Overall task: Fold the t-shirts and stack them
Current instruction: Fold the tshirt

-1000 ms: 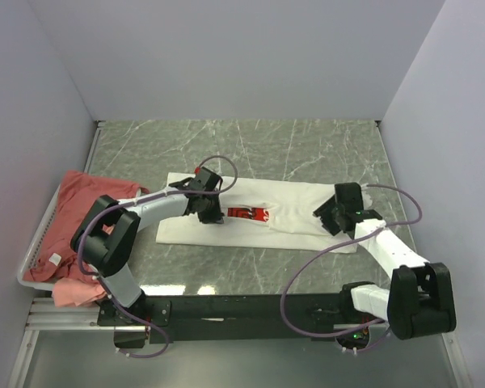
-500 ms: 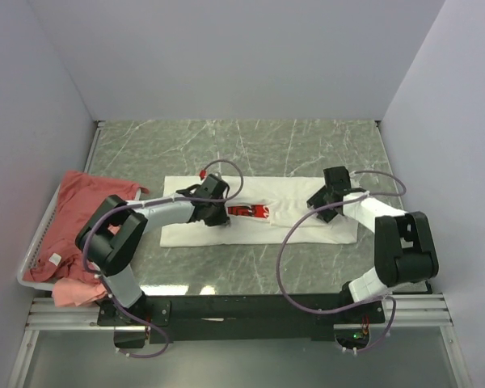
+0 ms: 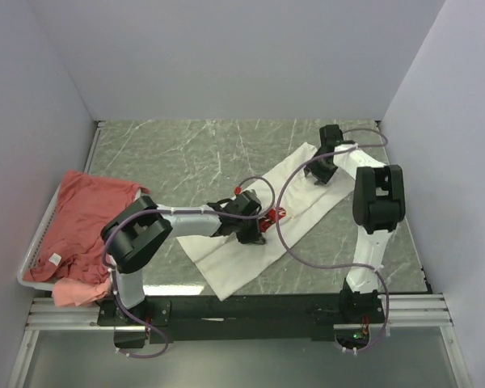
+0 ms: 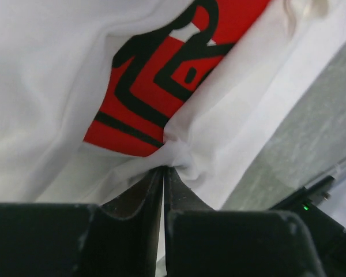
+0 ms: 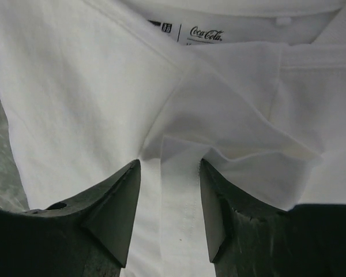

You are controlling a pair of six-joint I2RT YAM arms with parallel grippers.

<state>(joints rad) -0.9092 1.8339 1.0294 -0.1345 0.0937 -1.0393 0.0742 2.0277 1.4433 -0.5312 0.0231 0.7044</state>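
Observation:
The white t-shirt [image 3: 230, 267] lies as a long folded strip set diagonally on the marble table, from near centre to far right. Its red print [image 3: 273, 215] shows mid-strip and in the left wrist view [image 4: 161, 75]. My left gripper [image 3: 255, 229] is shut on a pinch of white cloth just below the print [image 4: 163, 168]. My right gripper [image 3: 318, 171] is at the strip's far right end, its jaws part closed with a folded hem between them [image 5: 168, 164]. The neck label [image 5: 206, 33] lies just beyond. The salmon-red t-shirts [image 3: 85, 210] are heaped at the left.
The white wire basket [image 3: 32, 255] at the left edge holds the salmon heap, and a pink piece [image 3: 73, 293] hangs over its near corner. Grey walls close in the table on three sides. Purple cables loop over the shirt's middle [image 3: 281, 230].
The shirt has swung from lying across the table to a diagonal. My right gripper moved its end far back. My left gripper moved right and nearer with the print.

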